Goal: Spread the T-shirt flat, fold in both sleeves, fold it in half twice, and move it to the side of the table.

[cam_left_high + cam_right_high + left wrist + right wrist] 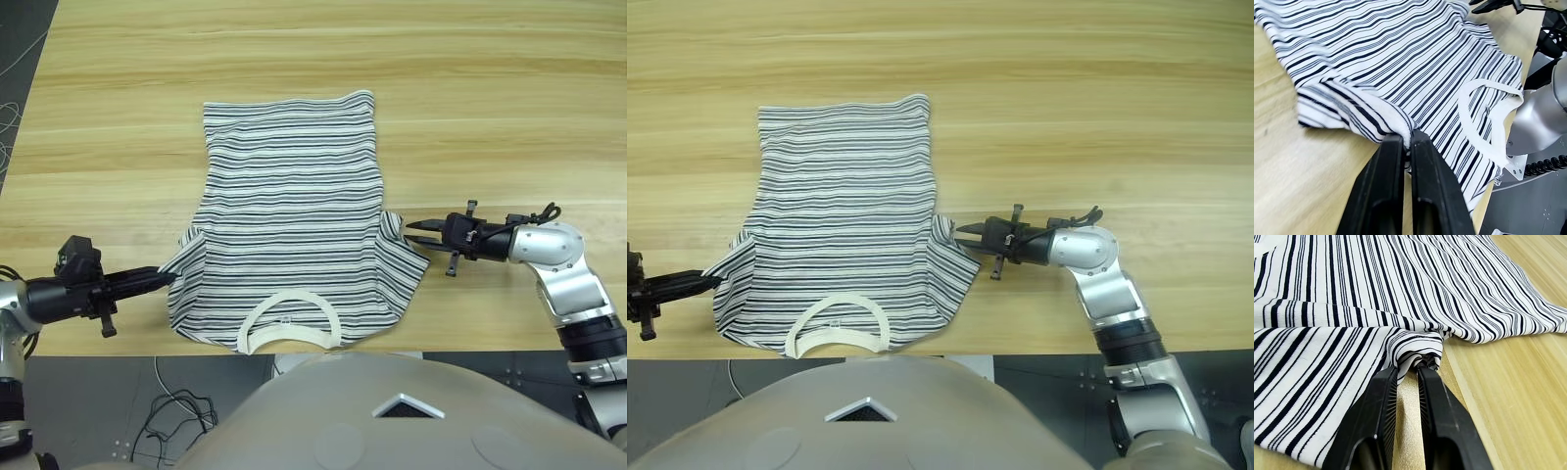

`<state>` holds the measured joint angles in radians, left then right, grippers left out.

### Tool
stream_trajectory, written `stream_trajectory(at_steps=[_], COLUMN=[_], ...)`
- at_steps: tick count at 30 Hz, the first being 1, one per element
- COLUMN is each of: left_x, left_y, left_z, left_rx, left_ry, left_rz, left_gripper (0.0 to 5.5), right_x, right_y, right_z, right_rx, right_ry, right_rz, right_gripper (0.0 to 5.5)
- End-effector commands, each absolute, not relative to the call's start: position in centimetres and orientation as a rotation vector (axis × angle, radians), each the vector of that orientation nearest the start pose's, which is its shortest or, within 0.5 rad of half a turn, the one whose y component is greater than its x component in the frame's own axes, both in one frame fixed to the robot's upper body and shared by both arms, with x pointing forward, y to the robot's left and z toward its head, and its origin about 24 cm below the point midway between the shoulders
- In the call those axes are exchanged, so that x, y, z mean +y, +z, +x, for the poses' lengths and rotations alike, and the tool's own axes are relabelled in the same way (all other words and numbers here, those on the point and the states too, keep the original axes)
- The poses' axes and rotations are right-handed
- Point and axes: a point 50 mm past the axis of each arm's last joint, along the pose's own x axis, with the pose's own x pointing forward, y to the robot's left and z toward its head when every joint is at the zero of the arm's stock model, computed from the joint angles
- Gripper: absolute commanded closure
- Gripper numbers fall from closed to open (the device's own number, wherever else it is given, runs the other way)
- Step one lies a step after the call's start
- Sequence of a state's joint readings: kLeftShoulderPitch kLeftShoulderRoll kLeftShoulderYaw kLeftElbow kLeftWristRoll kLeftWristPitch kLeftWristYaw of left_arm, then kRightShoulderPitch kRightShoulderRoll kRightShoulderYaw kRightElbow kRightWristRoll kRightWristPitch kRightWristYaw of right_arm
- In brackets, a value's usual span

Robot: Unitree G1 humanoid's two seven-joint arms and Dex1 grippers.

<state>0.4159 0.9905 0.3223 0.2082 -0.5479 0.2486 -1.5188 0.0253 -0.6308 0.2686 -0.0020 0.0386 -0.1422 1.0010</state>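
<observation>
A pale wooden table (490, 98) with lengthwise grain spans the scene, above a dark grey floor (88, 392) where loose cables (168, 409) trail near left

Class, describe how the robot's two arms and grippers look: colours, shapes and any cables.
The left arm and right arm are silver-grey with rounded joint housings; the right one carries a black band. The left gripper and right gripper are black, each with two long, tapering fingers. Thin black cables loop above the right wrist.
</observation>
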Motion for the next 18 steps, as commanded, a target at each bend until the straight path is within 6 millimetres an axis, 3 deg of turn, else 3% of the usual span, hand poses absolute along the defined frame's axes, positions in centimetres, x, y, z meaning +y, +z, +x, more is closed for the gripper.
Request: stream_trajectory(at_steps=[1,9,18], left_x=[34.0,31.3,29.8], left_y=[7.0,6.0,4.8], left_z=[12.4,12.9,13.2], left_rx=[0.713,0.695,0.712], left_ry=[-1.04,-1.101,-1.135], left_rz=[-0.116,-0.122,-0.078], left_gripper=[5.38,5.38,5.38], right_x=[-17.3,-17.0,-16.9], right_y=[3.0,2.7,2.5], right_z=[20.8,20.5,20.5], right_rx=[0.262,0.264,0.264], right_ry=[1.276,1.281,1.284], right_rz=[-0.564,-0.566,-0.562], right_gripper=[4.74,4.74,4.74])
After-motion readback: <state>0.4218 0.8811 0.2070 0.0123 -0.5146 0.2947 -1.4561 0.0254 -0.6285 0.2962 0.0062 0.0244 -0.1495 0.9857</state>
